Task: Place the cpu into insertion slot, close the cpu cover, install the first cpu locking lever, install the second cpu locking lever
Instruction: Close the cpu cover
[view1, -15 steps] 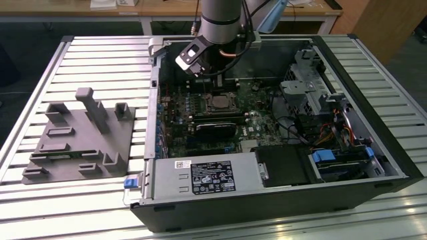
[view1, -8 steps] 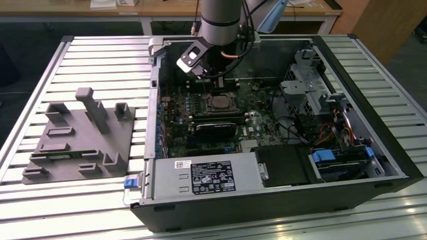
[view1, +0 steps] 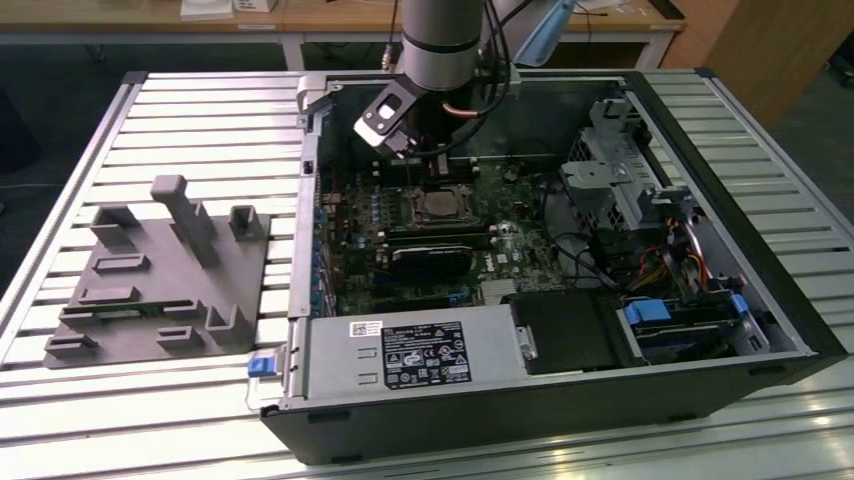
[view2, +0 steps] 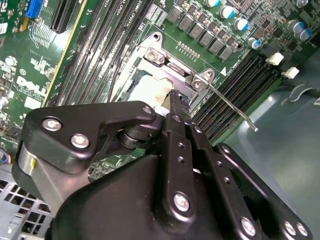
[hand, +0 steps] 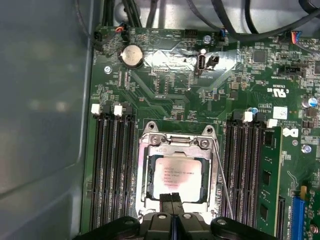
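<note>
In the first wrist view the cpu (hand: 181, 176) lies flat in the insertion slot (hand: 141, 202), its pale metal top showing through the cut-out of the cpu cover (hand: 150, 150). The cover rests down over it. A thin locking lever (hand: 223, 180) runs along one side of the socket and stands a little out from it. My gripper (hand: 173, 196) is shut, fingertips together with nothing between them, right at the cover's near edge. In the second wrist view the gripper (view2: 175, 96) points at the cpu (view2: 147, 90), and the lever (view2: 231, 106) sticks out free. In the exterior view the gripper (view1: 430, 165) hangs just above the socket (view1: 442, 206).
Black memory slots (hand: 112, 165) flank the socket on both sides. The open computer case (view1: 307, 200) walls in the board, with a drive cage (view1: 614, 180) and cables on the exterior view's right. A grey fixture block (view1: 160, 280) sits on the slatted table at the exterior view's left.
</note>
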